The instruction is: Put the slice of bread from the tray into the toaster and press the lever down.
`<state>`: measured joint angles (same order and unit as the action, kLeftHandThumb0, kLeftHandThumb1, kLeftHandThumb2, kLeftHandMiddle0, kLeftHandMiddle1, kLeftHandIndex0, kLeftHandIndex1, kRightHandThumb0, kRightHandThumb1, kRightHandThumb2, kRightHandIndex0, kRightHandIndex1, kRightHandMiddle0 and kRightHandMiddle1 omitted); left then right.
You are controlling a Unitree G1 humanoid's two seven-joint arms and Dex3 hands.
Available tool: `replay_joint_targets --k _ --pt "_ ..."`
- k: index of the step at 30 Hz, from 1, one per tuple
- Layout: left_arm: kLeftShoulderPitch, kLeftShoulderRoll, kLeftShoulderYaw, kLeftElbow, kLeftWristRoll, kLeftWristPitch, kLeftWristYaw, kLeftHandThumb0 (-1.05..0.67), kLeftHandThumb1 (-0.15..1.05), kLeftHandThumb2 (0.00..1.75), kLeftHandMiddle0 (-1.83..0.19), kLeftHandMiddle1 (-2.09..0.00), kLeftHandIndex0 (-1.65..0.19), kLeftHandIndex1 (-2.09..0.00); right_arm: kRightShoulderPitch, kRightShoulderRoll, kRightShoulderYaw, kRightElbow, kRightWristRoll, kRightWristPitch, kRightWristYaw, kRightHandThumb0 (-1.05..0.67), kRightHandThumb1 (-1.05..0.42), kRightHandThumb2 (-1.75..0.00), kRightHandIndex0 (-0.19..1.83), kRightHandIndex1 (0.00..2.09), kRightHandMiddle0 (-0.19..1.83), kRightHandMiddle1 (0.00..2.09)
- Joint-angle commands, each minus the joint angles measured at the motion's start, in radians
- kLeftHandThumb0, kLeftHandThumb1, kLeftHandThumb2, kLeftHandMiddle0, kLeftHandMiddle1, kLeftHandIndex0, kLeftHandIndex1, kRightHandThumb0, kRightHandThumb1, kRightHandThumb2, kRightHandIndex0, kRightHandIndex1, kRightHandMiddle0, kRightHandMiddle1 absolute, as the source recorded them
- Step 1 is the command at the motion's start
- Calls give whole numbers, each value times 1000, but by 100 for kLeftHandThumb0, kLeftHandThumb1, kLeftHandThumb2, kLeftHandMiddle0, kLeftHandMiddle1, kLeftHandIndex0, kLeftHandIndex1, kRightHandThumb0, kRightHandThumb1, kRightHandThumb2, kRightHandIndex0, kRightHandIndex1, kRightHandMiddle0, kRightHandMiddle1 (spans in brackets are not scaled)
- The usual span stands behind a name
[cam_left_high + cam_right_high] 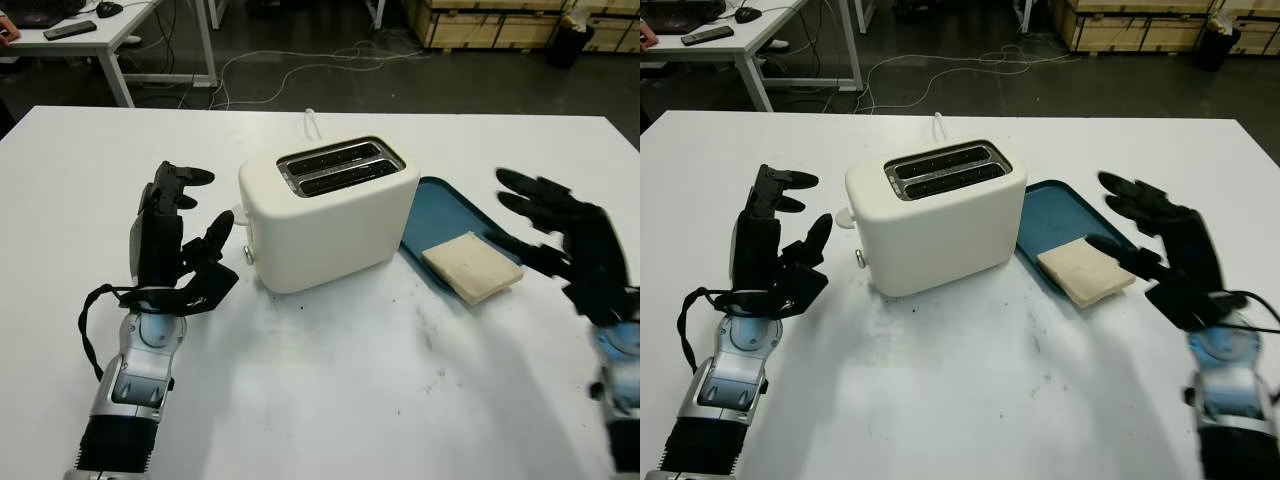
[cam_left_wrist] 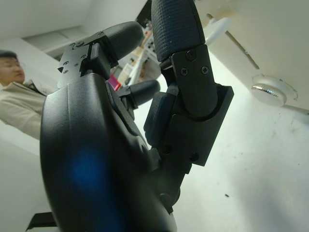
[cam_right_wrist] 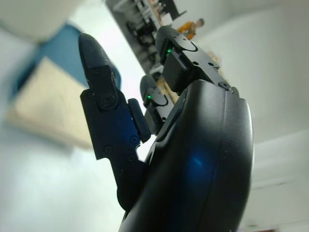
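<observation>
Both hands are raised above the white tabletop (image 1: pixel 330 400), one on each side of the toaster (image 1: pixel 325 215), and both are empty. The left hand (image 1: pixel 175 245) stands just left of the toaster, open, palm turned toward the toaster's end face where the lever knob (image 1: pixel 237 212) and a small round dial (image 2: pixel 273 89) sit; it does not touch either. The right hand (image 1: pixel 1165 255) is to the right of the toaster, beyond the tray, open and holding nothing, its fingertips (image 1: pixel 1118 183) pointing toward the tray.

The toaster is cream-coloured and sits mid-tabletop with two open slots on top (nothing in them). Its lever knob is at the upper end of its travel. Just right of the toaster lies the blue tray (image 1: pixel 450 205), touching or nearly touching the toaster's base. The slice of bread (image 1: pixel 472 265) lies flat on the tray's near end, overhanging the near rim slightly. A white cord (image 1: pixel 310 122) runs off behind the toaster.
</observation>
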<state>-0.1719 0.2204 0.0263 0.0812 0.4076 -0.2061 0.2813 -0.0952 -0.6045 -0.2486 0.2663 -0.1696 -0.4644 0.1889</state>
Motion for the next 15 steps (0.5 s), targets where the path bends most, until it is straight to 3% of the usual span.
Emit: replay_joint_targets --k 1,7,15 --pt "3 13 8 -4 6 -13 11 -95 92 74 0 -151 0 -115 29 -57 -5 30 -56 -75 -27 -48 -75 0 59 0 57 0" --pt "-4 22 8 12 10 -34 17 -94 92 75 0 -141 0 -101 107 -190 -5 41 -220 -160 -92 -48 -73 0 47 0 45 0" --pt "-8 19 7 12 9 -27 18 -95 92 75 0 -143 0 -104 119 -259 62 73 -441 -186 -260 -44 -67 0 48 0 45 0"
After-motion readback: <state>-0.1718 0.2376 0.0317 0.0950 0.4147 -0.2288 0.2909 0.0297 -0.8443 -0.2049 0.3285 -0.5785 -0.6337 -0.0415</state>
